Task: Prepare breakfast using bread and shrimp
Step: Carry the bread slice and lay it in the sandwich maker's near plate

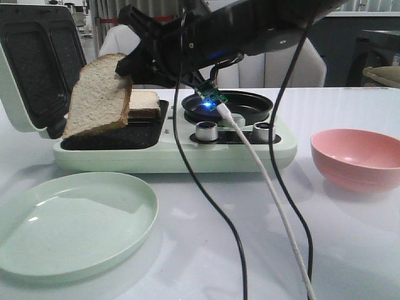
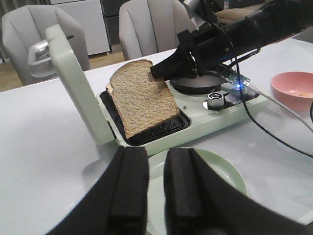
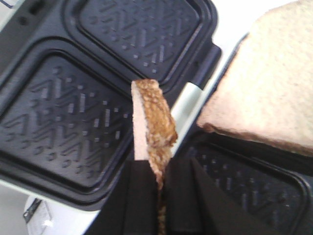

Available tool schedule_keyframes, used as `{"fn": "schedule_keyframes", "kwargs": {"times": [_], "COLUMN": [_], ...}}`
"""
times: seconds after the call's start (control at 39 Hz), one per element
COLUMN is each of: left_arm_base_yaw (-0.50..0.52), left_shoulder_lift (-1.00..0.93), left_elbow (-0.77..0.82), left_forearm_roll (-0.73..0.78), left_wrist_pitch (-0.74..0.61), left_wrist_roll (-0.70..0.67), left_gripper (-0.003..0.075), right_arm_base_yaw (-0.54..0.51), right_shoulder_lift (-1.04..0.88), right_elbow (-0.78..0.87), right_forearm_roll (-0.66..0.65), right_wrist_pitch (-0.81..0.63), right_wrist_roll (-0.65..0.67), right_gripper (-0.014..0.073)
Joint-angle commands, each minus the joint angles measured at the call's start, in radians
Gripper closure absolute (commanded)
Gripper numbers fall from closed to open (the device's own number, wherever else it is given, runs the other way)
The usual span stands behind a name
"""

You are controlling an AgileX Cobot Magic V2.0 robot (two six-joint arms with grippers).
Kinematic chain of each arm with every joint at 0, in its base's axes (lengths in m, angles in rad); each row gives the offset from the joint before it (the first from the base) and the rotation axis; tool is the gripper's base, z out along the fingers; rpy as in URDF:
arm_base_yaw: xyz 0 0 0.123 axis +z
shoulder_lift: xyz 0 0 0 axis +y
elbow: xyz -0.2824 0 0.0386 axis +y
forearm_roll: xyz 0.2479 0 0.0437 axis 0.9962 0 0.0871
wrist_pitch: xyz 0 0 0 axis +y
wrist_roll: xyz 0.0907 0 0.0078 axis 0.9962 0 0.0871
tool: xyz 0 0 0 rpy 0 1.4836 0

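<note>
Right gripper clamped on top crust of one bread slice; slice held tilted above dark grill plate of sandwich maker, lower edge near plate. Second slice lying flat in same well, at 3 o'clock from held slice (front view). Lid propped open at 9 o'clock. Left gripper hovering short of green plate, jaws nearly closed, nothing held. Pink bowl at 3 o'clock of maker; contents not identifiable.
</note>
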Motion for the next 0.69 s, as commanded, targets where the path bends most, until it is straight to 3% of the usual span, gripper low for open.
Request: {"fn": "schedule_keyframes", "kwargs": {"times": [0.0, 0.23, 0.67], "left_arm_base_yaw": [-0.001, -0.001, -0.001], "left_shoulder_lift": [0.013, 0.013, 0.013], "left_elbow": [-0.027, -0.027, -0.027], "left_forearm_roll": [-0.016, -0.016, -0.016], "left_wrist_pitch": [-0.084, -0.084, -0.084], "left_wrist_roll": [-0.002, -0.002, -0.002], "left_gripper": [0.0515, 0.0515, 0.0515], "right_arm_base_yaw": [-0.006, -0.025, -0.062], "right_shoulder_lift": [-0.044, -0.041, -0.041], "right_elbow": [-0.039, -0.039, -0.039], "right_forearm_roll": [0.107, 0.047, -0.171], "right_wrist_pitch": [0.022, 0.009, 0.100], "right_wrist_roll": [-0.017, -0.016, 0.123], "right_gripper": [0.0456, 0.0447, 0.0446]}}
